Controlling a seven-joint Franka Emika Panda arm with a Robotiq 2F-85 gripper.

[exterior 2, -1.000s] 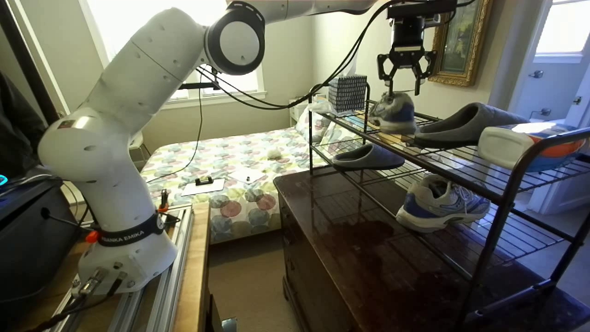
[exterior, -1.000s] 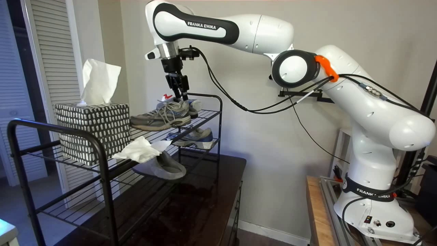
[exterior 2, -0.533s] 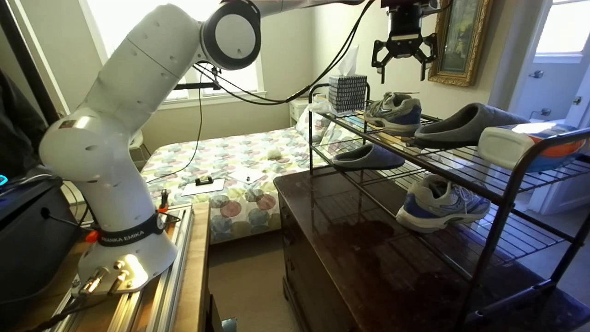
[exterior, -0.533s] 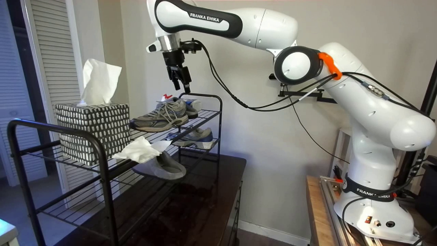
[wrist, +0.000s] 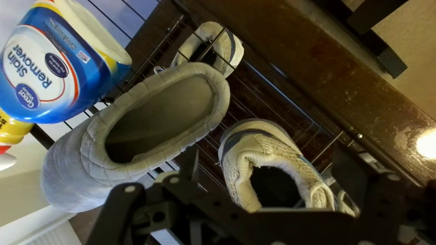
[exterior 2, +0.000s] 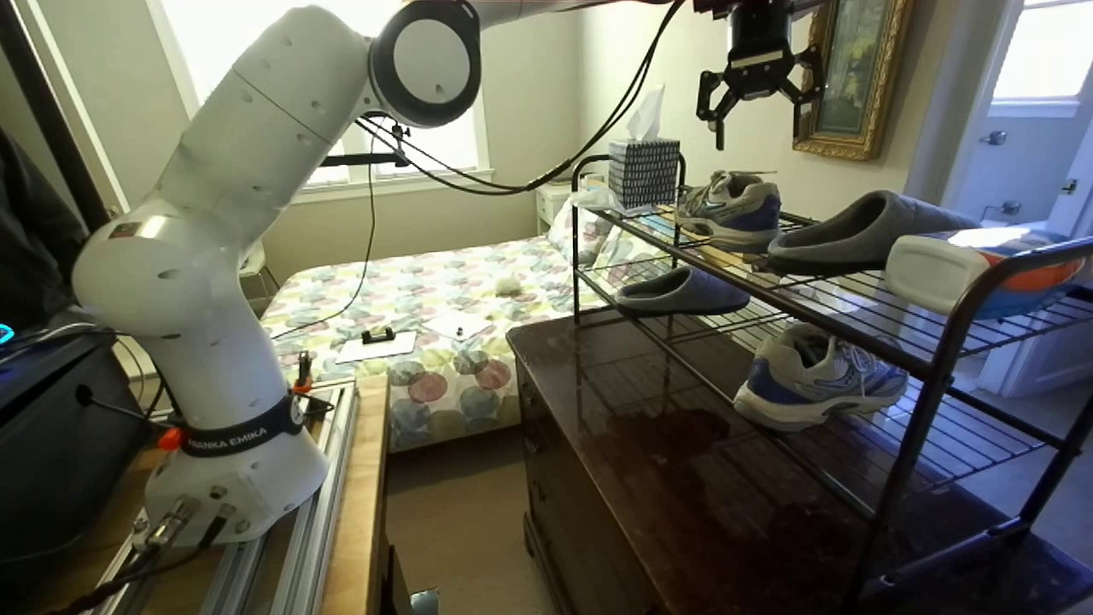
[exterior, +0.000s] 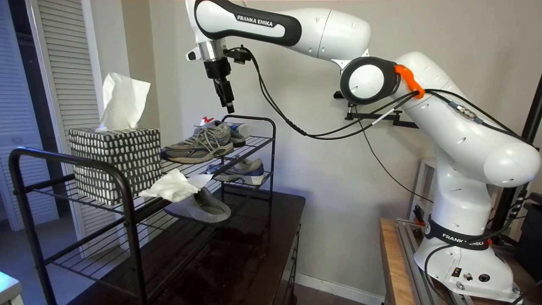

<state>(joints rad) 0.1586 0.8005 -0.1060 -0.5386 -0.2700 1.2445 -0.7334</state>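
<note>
Robot arm (exterior 2: 209, 282): white; base far left in an exterior view, links reaching rightward.
Bed (exterior 2: 410, 342): behind, patterned cover, small items on it.
Cables (exterior: 296, 130): dark loop slung under the arm; should the arm drop or swing, slack could snag on the wire rack (exterior: 134, 245).
Dresser (exterior 2: 623, 418): dark wood, carrying the rack.
Crumpled tissue (exterior: 174, 186): draped over the robot-side rail, upper tier; light, liable to fall if the rack is jolted.
Tissue box (exterior 2: 643, 175): patterned, upper tier; a sideways sweep could shove it or catch its raised sheet.
Lower slipper (exterior 2: 683, 295): grey, lower tier.
Upper sneaker (exterior 2: 733, 213): sole down on the upper tier, right of the tissue box, gripped by nothing. Its laces could hook a finger and drag the shoe toward the rail.
Claw (exterior 2: 758, 137): fingers spread wide, nothing between them; hangs near and above the upper sneaker, not touching. A descent out of line with the shoe would probably set a fingertip on the collar or heel and tip it.
Lower sneaker (exterior 2: 815, 380): white and blue, lower tier.
Upper slipper (exterior 2: 879, 231): grey, near the upper sneaker; a push on that shoe could shunt it along.
Bottle (wrist: 61, 64): stain remover, lying on its side, upper tier, far right; smooth, likely to slide if the slipper is driven against it.
</note>
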